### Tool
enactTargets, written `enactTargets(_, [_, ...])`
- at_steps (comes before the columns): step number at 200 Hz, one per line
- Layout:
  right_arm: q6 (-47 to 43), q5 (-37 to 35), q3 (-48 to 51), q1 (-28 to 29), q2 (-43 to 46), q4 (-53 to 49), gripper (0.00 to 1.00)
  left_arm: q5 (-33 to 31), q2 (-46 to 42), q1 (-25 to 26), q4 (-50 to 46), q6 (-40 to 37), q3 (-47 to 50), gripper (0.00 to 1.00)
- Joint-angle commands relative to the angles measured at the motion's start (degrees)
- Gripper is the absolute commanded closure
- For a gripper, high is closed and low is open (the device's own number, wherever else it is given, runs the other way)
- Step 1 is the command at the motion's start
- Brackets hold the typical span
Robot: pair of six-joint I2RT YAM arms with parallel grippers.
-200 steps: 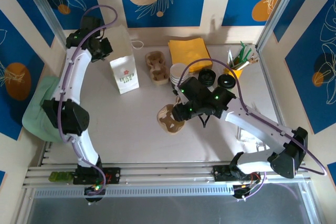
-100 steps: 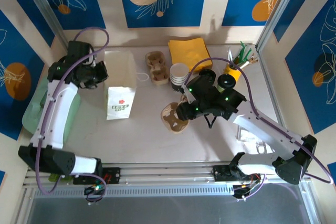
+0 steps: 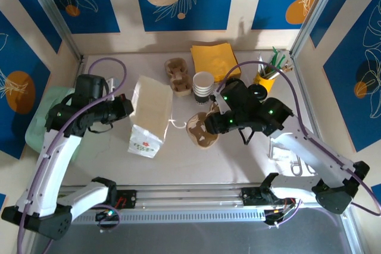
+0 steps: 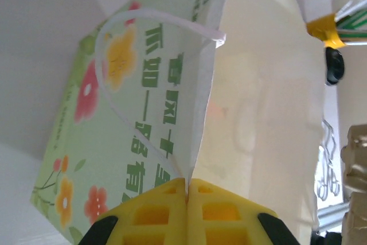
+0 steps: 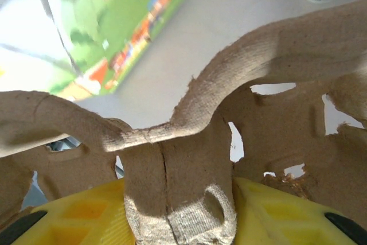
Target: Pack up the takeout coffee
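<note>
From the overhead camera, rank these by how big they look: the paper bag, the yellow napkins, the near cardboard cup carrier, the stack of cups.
1. paper bag
2. yellow napkins
3. near cardboard cup carrier, partly hidden under the right hand
4. stack of cups, nearly alike, so unsure

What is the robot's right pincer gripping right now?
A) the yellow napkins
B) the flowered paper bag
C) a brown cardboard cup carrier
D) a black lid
C: the right wrist view shows the right pincer clamped on the middle ridge of the brown cardboard cup carrier, while the left pincer pinches the flowered paper bag.
</note>
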State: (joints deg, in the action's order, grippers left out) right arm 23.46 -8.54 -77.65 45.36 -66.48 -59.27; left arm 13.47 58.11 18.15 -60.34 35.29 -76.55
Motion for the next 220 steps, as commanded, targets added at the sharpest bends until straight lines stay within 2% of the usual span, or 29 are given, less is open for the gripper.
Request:
enactTargets(1, [-0.7, 1.1, -4.2, -0.8, 1.4, -3.8, 0.55, 4.0, -1.1, 2.9, 4.4, 3.8, 3.6, 1.00])
enactTargets(37, [-0.5, 0.3, -10.0, -2.3, 2.6, -8.3, 0.55, 3.9, -1.3, 10.9, 12.1, 7.6, 8.8, 1.00])
enactTargets(89, [-1.8, -1.3, -13.1, -4.4, 4.8, -11.1, 0.55, 4.2, -0.3, 16.5, 20.3, 11.7, 12.0, 1.00])
enactTargets(154, [-6.1, 3.0, -20.1, -5.5, 1.5, -12.4, 0.54, 5.9, 2.4, 18.0, 24.0, 12.3, 12.8, 1.00])
enactTargets(220, [-13.8, 9.0, -30.4, -4.7, -10.1, -15.1, 0.54, 6.8, 2.5, 17.9, 24.1, 12.1, 14.3, 1.00])
